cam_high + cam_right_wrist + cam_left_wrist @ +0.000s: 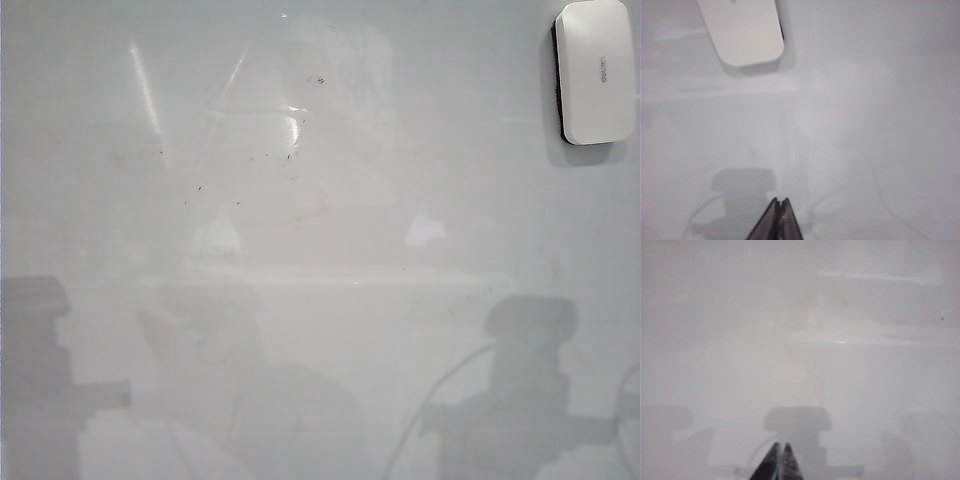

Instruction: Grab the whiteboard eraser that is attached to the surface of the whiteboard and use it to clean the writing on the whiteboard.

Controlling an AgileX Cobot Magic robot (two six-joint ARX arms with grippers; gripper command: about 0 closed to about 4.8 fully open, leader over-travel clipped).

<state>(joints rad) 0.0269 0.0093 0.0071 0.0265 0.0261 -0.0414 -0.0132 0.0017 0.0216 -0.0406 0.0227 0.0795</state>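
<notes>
A: Both pincers?
B: Left pincer (779, 462) and right pincer (778, 220) are closed and empty, off the glossy pale grey whiteboard (320, 300).
A: Erasers?
B: One white rounded-rectangle plastic whiteboard eraser (594, 70), dark-edged, stuck at the board's upper right corner in the exterior view; no writing legible.

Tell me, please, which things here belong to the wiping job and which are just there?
Job:
- white rounded plastic whiteboard eraser, stuck at the board's upper right
- glossy pale grey whiteboard

Just there:
- tiny dark specks
- left gripper and right gripper, fingers shut, empty
</notes>
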